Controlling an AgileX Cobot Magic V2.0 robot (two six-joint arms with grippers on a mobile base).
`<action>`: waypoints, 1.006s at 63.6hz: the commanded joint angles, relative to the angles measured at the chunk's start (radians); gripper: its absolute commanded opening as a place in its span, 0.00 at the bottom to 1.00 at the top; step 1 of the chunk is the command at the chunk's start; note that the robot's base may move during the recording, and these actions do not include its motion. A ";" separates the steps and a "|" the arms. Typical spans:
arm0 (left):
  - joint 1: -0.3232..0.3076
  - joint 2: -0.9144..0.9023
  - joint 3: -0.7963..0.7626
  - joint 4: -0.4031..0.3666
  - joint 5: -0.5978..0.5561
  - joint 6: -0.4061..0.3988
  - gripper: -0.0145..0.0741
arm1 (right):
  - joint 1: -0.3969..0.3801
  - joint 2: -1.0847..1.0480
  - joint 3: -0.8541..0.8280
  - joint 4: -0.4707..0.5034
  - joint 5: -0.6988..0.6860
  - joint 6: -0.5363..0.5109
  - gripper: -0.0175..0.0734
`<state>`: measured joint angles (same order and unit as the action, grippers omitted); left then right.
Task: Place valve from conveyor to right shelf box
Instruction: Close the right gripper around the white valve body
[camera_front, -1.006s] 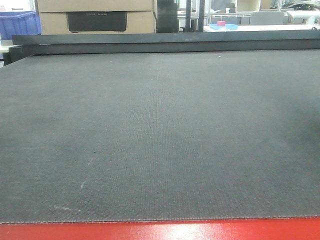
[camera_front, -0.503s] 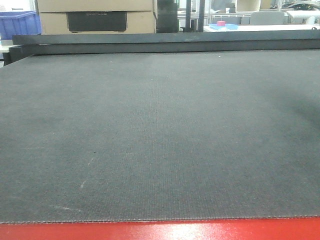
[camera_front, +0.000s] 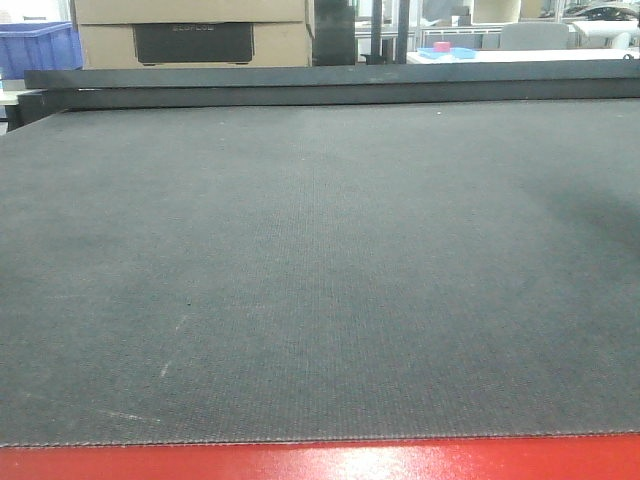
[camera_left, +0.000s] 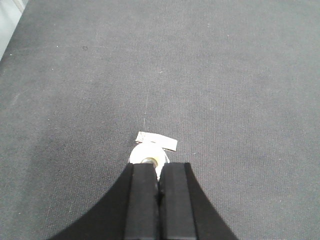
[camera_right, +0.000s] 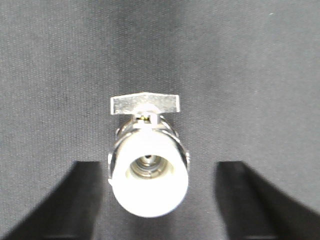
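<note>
Nothing moved on open conveyor (camera_front: 320, 280); left claw (camera_left: 159, 171) together, right claw (camera_right: 160, 167) apart astride valve (camera_right: 149, 180).

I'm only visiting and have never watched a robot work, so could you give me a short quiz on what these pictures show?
1. True or false: in the right wrist view, the right gripper is shut on the valve.
2. In the front view, what colour is the near edge of the conveyor? A) blue B) red C) yellow
3. Fill in: in the left wrist view, the left gripper has its fingers pressed ____.

Key: 1 false, its fingers stand apart on either side of the valve; 2 B; 3 together.
</note>
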<state>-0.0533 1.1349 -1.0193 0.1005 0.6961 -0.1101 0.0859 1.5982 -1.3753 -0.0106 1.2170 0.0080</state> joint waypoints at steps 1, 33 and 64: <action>0.002 0.000 -0.010 -0.005 -0.010 -0.009 0.04 | -0.003 0.017 -0.009 0.011 0.004 -0.008 0.63; 0.002 0.000 -0.010 -0.007 -0.003 -0.009 0.04 | -0.005 0.157 -0.006 0.042 0.004 -0.008 0.62; 0.002 0.000 -0.010 -0.007 -0.003 -0.009 0.04 | -0.032 0.155 -0.006 0.047 0.004 -0.008 0.62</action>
<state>-0.0533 1.1349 -1.0193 0.0987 0.7027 -0.1120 0.0598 1.7575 -1.3762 0.0369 1.2189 0.0080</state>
